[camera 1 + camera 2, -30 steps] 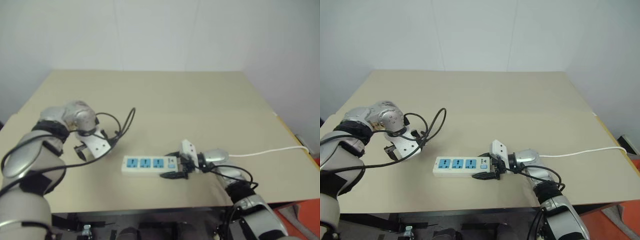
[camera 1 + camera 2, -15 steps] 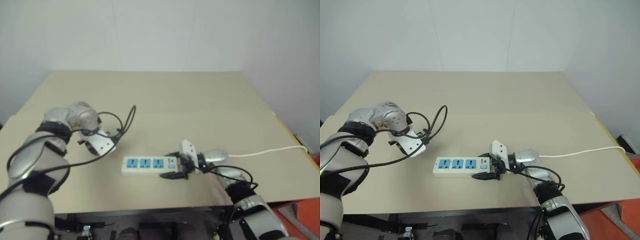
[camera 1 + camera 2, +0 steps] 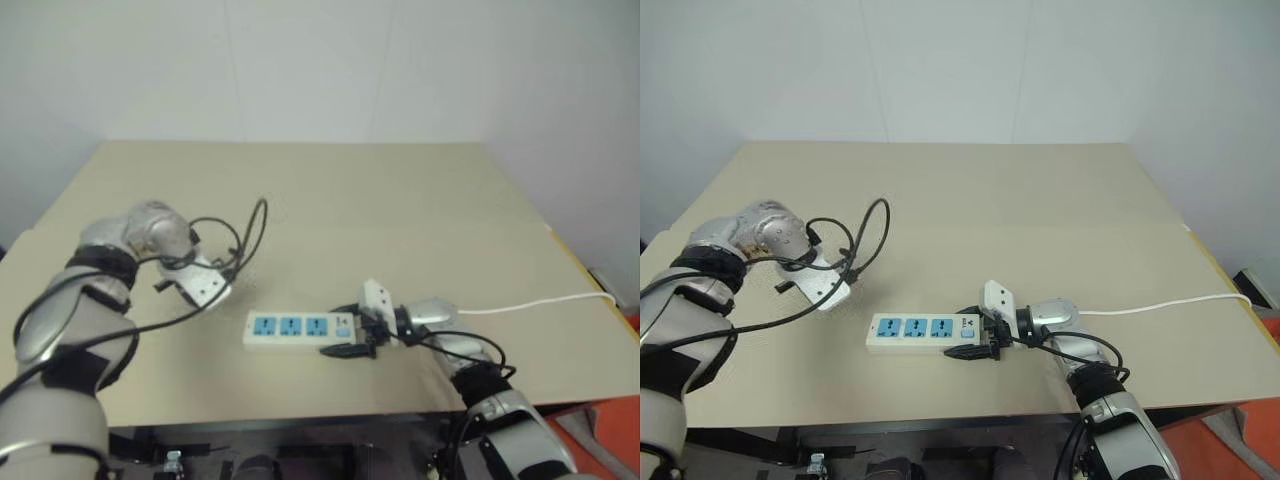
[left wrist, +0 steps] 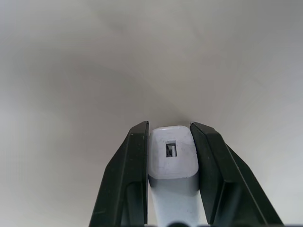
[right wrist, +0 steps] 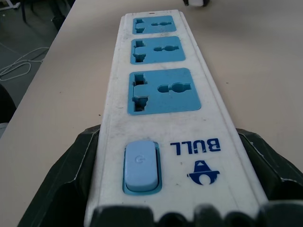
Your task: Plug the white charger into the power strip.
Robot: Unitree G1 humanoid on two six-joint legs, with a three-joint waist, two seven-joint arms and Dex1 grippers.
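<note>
The white charger (image 4: 173, 156), a small white block, sits clamped between the two black fingers of my left gripper (image 4: 169, 127), which points steeply down just above the beige table. In the head views this left gripper (image 3: 195, 285) hangs left of the power strip (image 3: 295, 328), a short gap away. The strip lies flat with its three blue sockets (image 5: 161, 90) facing up and unoccupied. My right gripper (image 3: 350, 335) is shut on the strip's switch end, one black finger (image 5: 71, 175) against each long side.
The strip's thin white cord (image 3: 540, 302) runs right to the table's edge. A black cable loop (image 3: 255, 235) arches off my left wrist over the table. The beige tabletop (image 3: 400, 200) stretches wide behind the strip; its front edge is close below it.
My left gripper has closed on the charger, then shifted a little right toward the strip. The right gripper and the strip have not moved.
</note>
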